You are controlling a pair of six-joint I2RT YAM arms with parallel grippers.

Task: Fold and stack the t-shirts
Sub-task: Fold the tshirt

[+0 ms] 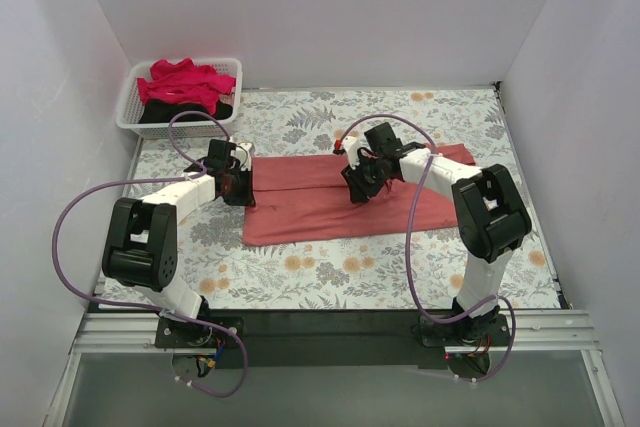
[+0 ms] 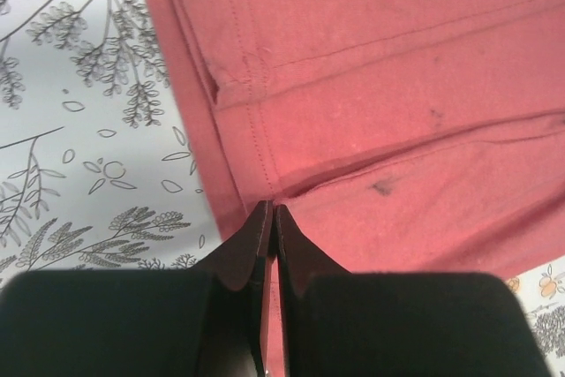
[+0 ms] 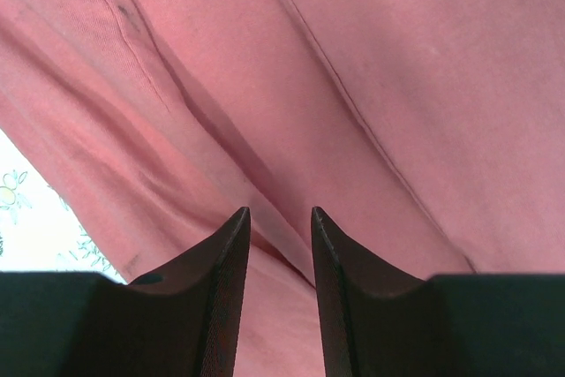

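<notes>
The coral-red t-shirt (image 1: pixel 330 202) lies folded into a long band across the middle of the table. My left gripper (image 1: pixel 238 187) is at the shirt's left edge. In the left wrist view its fingertips are pressed together (image 2: pixel 271 209) on a fold of the coral cloth (image 2: pixel 380 86). My right gripper (image 1: pixel 358 187) is low over the middle of the band. In the right wrist view it is open (image 3: pixel 280 214) with a crease of the cloth (image 3: pixel 265 86) between the tips. The crimson-pink t-shirt (image 1: pixel 180 82) lies on the black t-shirt (image 1: pixel 222 110) in the basket.
The white slatted basket (image 1: pixel 128 115) stands at the back left corner. White walls close in the left, back and right sides. A floral tablecloth (image 1: pixel 330 277) covers the table. Purple cables loop off both arms.
</notes>
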